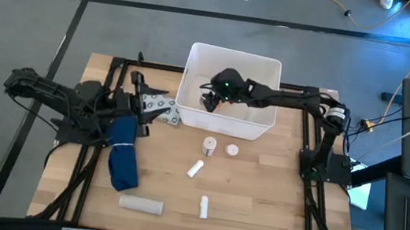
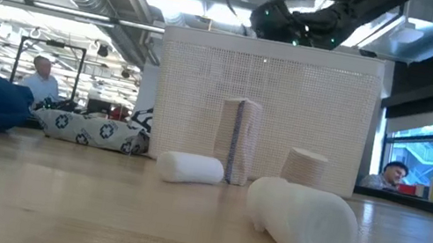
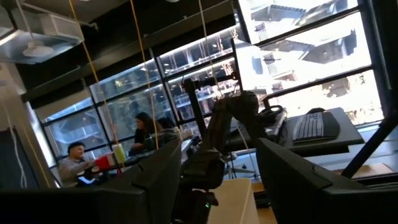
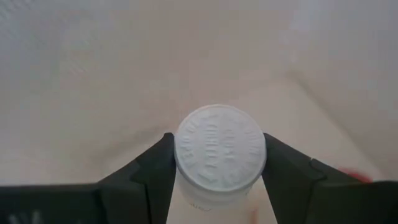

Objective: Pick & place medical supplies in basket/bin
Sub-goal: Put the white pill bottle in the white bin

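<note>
Right gripper [image 4: 217,163] is clamped on a white pill bottle [image 4: 219,155], one finger on each side of the cap, hanging inside the white bin [image 1: 255,126] above its floor. High view puts that arm reaching in over the bin's right rim, wrist over the middle of the tub.

Risks, as I read them:
- Fingers sit at the cap end, so the bottle's body hangs below the hold. Release from up here and it'll likely bounce or roll, though the walls should contain it.
- Pulling out without fully spreading the fingers could drag the bottle back over the rim.
- Wrist is over the middle of the bin; a sloppy retract could knock the tub across the bench [image 1: 257,201].

Left gripper [image 1: 143,105] is parked at the left side of the bench beside the ring-patterned white pouch [image 1: 160,109], fingers spread, nothing between them in its wrist view.

Several white bandage rolls lie out on the bench in front of the bin, well apart from both grippers.
</note>
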You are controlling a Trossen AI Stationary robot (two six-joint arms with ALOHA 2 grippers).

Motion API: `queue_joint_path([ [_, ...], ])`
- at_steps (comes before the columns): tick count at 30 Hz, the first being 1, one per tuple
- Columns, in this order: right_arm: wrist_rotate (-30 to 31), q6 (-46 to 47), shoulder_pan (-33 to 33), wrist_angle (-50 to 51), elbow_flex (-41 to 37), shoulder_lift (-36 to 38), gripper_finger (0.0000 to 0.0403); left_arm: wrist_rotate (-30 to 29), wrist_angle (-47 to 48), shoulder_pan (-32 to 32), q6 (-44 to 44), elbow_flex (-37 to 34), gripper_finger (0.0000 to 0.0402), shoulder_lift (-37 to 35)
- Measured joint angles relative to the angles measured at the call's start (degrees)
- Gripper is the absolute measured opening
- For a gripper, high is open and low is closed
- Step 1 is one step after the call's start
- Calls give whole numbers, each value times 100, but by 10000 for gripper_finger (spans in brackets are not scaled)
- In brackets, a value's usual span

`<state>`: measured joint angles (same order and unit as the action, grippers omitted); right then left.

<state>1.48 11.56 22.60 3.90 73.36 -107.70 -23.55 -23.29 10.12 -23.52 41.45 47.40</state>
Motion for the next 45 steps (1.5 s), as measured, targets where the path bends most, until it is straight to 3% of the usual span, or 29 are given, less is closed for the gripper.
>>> queue_joint_path([
  [10, 326, 28, 295, -43, -529, 4, 201, -1, 0, -246, 16, 0, 203, 0],
  [27, 619, -12, 716, -110, -539, 2, 207, 3, 61, -316, 23, 0, 203, 0],
  [33, 2, -134, 716, -123, -537, 2, 227, 3, 151, -316, 23, 0, 203, 0],
  [45, -311, -136, 714, -120, -540, -4, 280, 4, 149, -316, 26, 0, 203, 0],
])
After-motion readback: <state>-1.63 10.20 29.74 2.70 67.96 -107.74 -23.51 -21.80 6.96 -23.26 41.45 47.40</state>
